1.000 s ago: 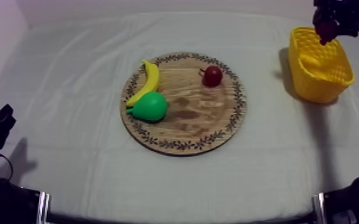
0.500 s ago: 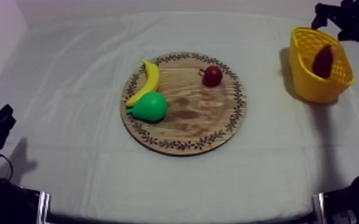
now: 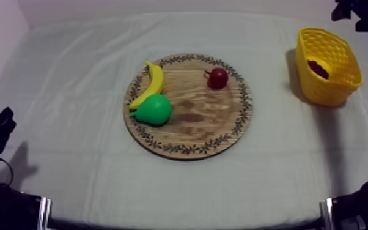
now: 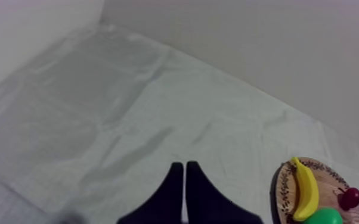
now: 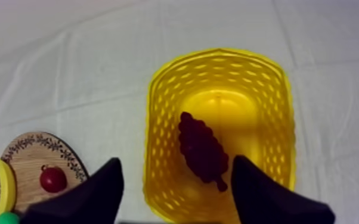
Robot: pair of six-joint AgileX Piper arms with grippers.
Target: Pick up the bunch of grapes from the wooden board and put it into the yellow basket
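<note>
The bunch of grapes (image 5: 203, 149) is down inside the yellow basket (image 3: 330, 92), upper right of the top view, dark against the basket's floor. The right end effector (image 5: 176, 164) hangs above the basket with its fingers spread wide and nothing between them. The left end effector (image 4: 184, 171) sits at the lower left, fingers pressed together on nothing. On the wooden board (image 3: 192, 119), mid-frame, lie the banana (image 3: 151, 84), pear (image 3: 154, 110) and small red fruit (image 3: 217, 77).
</note>
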